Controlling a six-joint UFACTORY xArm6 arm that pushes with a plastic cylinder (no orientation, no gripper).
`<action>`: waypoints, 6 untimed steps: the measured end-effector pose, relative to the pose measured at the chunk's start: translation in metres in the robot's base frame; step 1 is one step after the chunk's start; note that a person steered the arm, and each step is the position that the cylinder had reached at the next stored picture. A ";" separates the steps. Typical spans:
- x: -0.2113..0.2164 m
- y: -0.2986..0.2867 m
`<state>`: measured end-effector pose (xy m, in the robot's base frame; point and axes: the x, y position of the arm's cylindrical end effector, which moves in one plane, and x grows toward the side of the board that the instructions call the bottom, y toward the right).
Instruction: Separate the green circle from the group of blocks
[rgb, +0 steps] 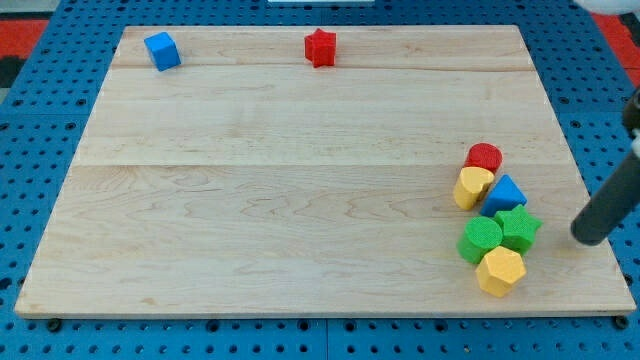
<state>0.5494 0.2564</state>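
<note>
Green circle (480, 240) lies near the bench's (300, 200) lower right corner, packed in a cluster: touching the green star-like block (518, 229) on the view's right and the yellow hexagonal block (500, 271) just below, with the blue triangular block (505, 192) just above, then the yellow block (472, 186) and the red round block (485, 157) toward the view's top. The tool is a bare rod with nothing to open or hold; my tip (590, 238) stands apart from the cluster, on its right, level with the green pair. From there the star blocks a direct push, so another approach is probably needed. A blue cube (161, 50) and a red star-like block (320, 47) sit well apart along the top edge.
</note>
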 end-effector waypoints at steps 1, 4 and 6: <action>0.013 -0.036; -0.029 -0.214; -0.115 -0.235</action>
